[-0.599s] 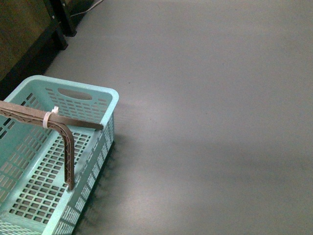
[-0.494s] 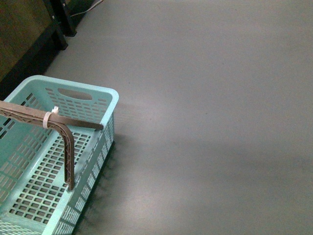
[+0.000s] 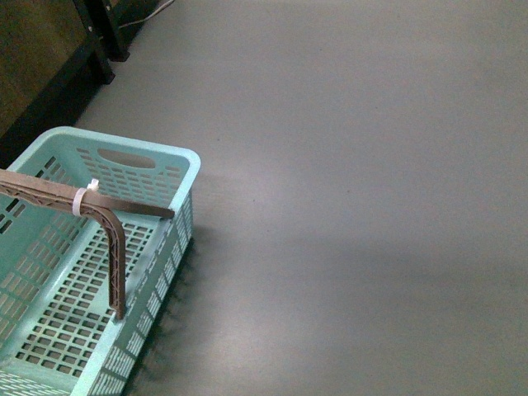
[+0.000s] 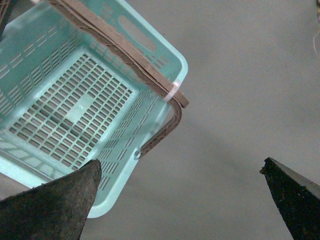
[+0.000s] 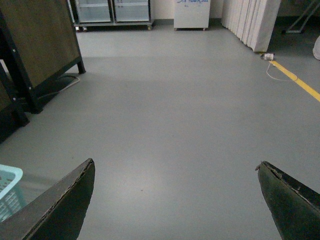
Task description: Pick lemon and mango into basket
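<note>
Light teal slotted plastic basket sits empty at eight o'clock. Left gripper and right gripper gape, holding nothing, seemingly ready to pick.

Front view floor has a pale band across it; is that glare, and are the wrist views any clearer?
Front view: dim, with a soft pale sheen on the floor, no hard glare; the basket reads sharp. Left wrist view: basket lattice crisp, the open left end effector dark and soft-edged. Right wrist view: brighter, evenly lit, the open right end effector in silhouette.
</note>
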Robot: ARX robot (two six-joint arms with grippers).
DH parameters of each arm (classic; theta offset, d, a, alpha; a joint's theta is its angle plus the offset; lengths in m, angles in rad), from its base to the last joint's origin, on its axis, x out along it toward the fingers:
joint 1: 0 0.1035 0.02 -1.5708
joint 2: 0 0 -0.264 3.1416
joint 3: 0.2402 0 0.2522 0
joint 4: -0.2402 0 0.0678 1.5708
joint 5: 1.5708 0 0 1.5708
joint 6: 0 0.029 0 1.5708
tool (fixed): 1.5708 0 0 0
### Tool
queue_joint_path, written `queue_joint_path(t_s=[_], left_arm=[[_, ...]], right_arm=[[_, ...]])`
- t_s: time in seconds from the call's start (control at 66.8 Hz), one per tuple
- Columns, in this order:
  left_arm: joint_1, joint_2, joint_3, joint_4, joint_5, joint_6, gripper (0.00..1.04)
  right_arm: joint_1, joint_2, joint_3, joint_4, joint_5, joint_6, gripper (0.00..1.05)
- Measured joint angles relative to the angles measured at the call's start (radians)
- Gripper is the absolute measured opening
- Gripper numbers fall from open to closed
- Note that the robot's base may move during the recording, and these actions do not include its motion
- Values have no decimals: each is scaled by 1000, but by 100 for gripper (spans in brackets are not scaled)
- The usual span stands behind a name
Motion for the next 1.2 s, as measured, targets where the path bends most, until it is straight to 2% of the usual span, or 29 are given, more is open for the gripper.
queue_joint_path(t_s=[0.195, 0.449, 0.764, 1.198], left_arm=[[-16, 365, 31, 278, -105, -179, 98], [-115, 753, 160, 538, -194, -330, 98], [-211, 1054, 304, 653, -264, -467, 98], [-211, 1307, 457, 771, -290, -560, 97]], right_arm=[[0, 0, 0, 0, 0, 0, 96], [0, 0, 0, 0, 0, 0, 96], [0, 0, 0, 0, 0, 0, 96], [0, 0, 0, 0, 0, 0, 96]])
